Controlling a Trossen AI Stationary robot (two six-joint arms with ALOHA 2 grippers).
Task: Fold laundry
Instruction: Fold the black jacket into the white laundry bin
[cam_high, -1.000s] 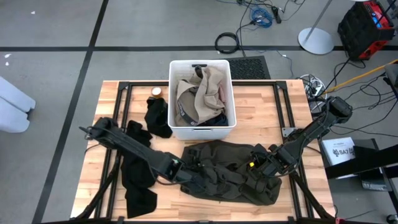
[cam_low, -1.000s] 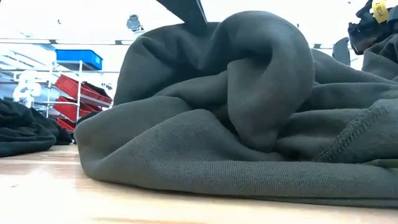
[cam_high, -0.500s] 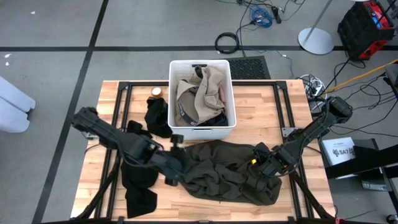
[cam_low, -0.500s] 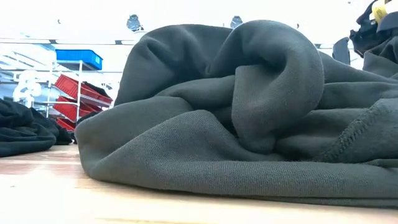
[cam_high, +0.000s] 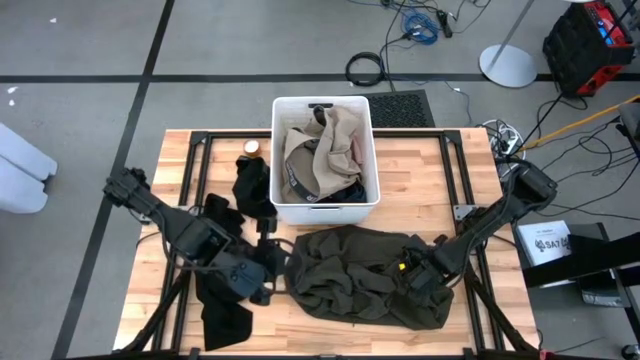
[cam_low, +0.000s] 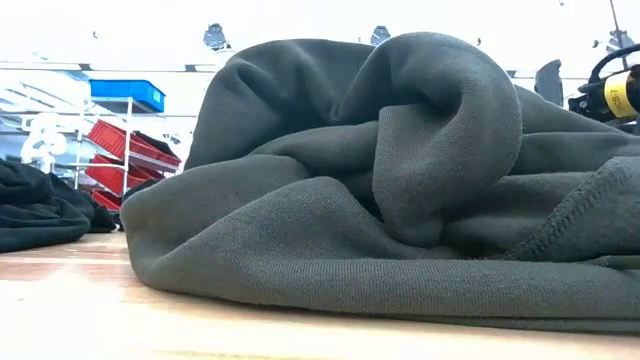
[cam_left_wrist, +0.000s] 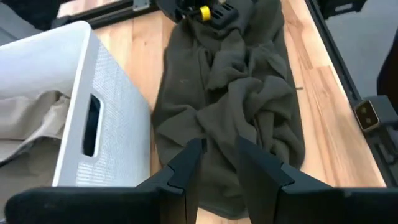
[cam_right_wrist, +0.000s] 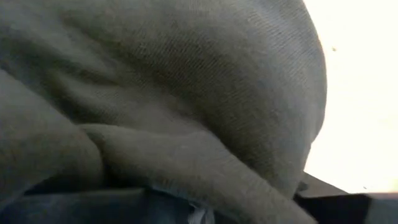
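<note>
The large dark olive-grey garment (cam_high: 360, 275) lies crumpled on the table's near half, with folds heaped up in the low view (cam_low: 380, 200). My left gripper (cam_high: 265, 290) hovers just off the garment's left end, open and empty; the left wrist view shows cloth (cam_left_wrist: 236, 93) beyond its fingers (cam_left_wrist: 217, 149). My right gripper (cam_high: 413, 278) is low over the garment's right part, and it also shows in the low view (cam_low: 612, 92). Olive cloth (cam_right_wrist: 155, 93) fills the right wrist view. A beige-tan garment (cam_high: 325, 145) lies in the white bin (cam_high: 372, 150).
The white bin stands at the table's far middle, close behind the olive garment, and its wall shows in the left wrist view (cam_left_wrist: 93, 93). Black garments lie left of the bin (cam_high: 255, 188) and at the near left (cam_high: 220, 300). A small tan round object (cam_high: 252, 148) sits by the bin.
My left gripper has drawn back toward the table's left edge, from over the olive garment's left part to just off its left end. My right gripper has come down and a little toward the near edge, onto the garment's right part. The garment stays heaped.
</note>
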